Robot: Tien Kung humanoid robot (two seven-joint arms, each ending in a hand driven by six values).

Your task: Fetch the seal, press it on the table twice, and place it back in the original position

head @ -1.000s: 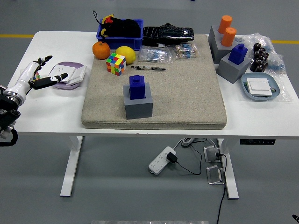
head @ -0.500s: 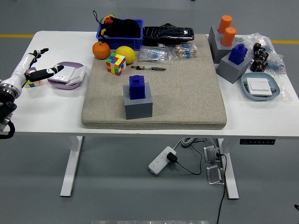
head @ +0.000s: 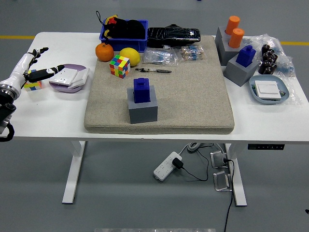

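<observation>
A blue seal (head: 141,90) stands upright in a grey block holder (head: 143,109) on the beige mat (head: 193,92), near its front left. A second blue seal (head: 246,54) sits in another grey holder (head: 240,70) at the right. My left hand (head: 32,69) hovers over the table's left end, far left of the mat, fingers spread and holding nothing. A small coloured cube (head: 32,85) lies just under it. The right hand is out of sight but for a fingertip at the lower right edge.
A purple dish with white cards (head: 68,77) sits beside my left hand. At the mat's back are a Rubik's cube (head: 119,65), an orange (head: 104,51), a lemon (head: 130,56), a blue bin (head: 124,32), a black case (head: 173,35) and bagged parts. Orange cylinders (head: 234,31) and a light blue tray (head: 268,90) stand at right.
My left hand has risen a little. The right hand moved a little too; nothing else moved.
</observation>
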